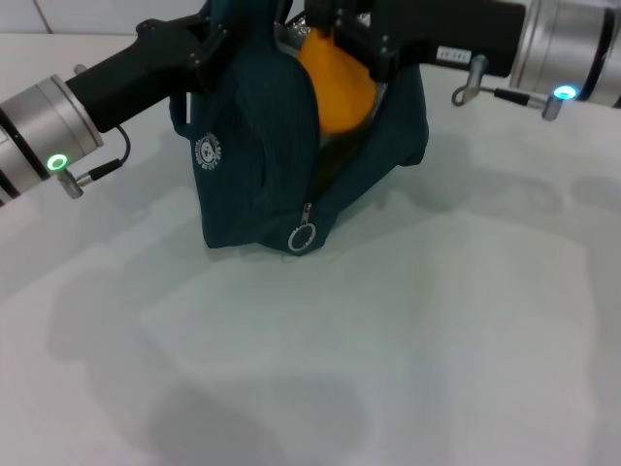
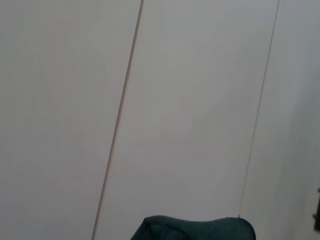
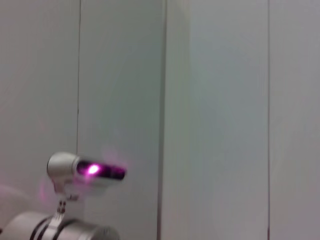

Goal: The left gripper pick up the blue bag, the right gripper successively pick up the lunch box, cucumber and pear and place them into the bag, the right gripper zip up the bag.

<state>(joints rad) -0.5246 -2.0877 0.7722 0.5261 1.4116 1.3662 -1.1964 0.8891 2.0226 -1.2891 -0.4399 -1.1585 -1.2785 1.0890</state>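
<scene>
The blue bag (image 1: 252,165) stands on the white table (image 1: 437,320), its top lifted. My left gripper (image 1: 209,44) is shut on the bag's top edge at the left side and holds it up. The bag's mouth gapes to the right. An orange pear (image 1: 335,83) sits in that mouth, half inside. My right gripper (image 1: 354,44) is over the opening, its fingers shut on the bag's top edge. The bag's metal zipper pull (image 1: 302,236) hangs low at the front. A strip of the bag shows in the left wrist view (image 2: 195,227). Cucumber and lunch box are out of view.
The table spreads white in front of and to the right of the bag. The right wrist view shows only wall panels and the other arm's wrist with a lit lamp (image 3: 92,170).
</scene>
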